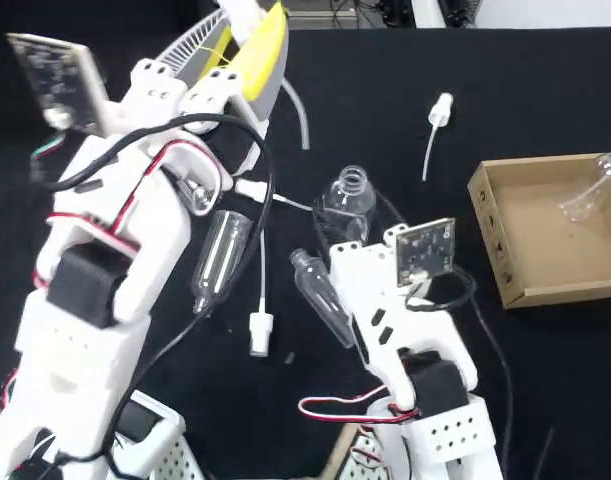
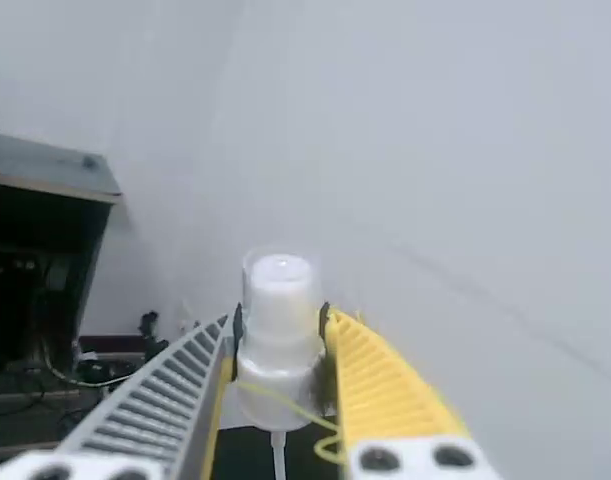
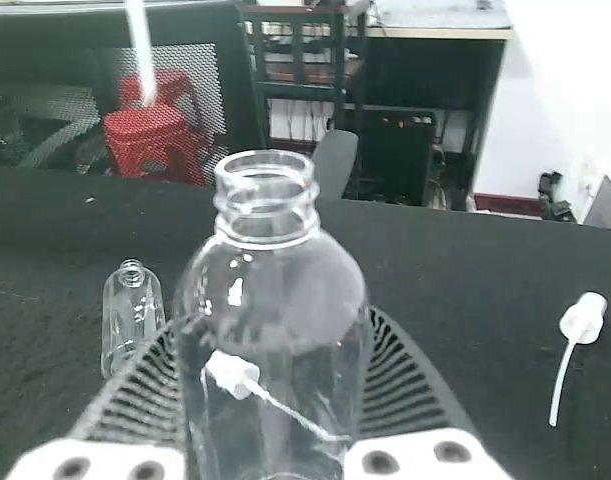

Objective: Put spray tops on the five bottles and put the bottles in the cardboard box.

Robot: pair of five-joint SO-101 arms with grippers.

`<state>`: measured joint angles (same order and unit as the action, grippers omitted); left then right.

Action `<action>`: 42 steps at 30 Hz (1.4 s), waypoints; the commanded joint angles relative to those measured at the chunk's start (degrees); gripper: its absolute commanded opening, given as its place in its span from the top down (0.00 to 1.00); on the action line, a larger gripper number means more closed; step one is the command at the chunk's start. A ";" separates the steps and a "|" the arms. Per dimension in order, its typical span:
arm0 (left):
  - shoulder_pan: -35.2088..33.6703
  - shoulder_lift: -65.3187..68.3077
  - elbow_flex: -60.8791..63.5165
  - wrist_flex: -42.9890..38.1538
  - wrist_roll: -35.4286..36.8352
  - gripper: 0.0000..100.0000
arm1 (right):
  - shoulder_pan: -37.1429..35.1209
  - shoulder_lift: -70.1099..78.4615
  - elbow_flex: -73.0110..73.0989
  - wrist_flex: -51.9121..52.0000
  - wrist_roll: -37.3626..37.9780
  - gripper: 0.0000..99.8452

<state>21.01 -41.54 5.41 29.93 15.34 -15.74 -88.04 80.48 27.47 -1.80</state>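
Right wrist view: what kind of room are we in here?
Probably a lab or office workroom rather than a home. Behind the black table stand a desk with dark equipment under it, a chair and a red stool.

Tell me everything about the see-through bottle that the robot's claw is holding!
The bottle is clear plastic with round shoulders and a ridged neck. The neck is open, with no spray top on it yet, and the bottle looks empty. It is upright between the two fingers of the right claw, which is shut on its sides. Behind it lies the black table.
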 commanded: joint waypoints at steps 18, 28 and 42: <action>12.18 7.03 -11.12 5.19 -10.46 0.94 | -0.79 -1.71 -0.04 -2.20 0.00 0.99; 12.18 7.21 -11.30 1.41 -10.37 0.94 | -0.79 -1.63 -0.04 -2.20 0.00 0.99; 12.18 5.80 -1.19 1.67 -3.25 0.94 | -0.79 -1.80 -0.13 -2.20 -0.09 0.99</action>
<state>32.70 -34.24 3.12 32.75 7.87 -15.74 -88.04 80.92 26.68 -1.80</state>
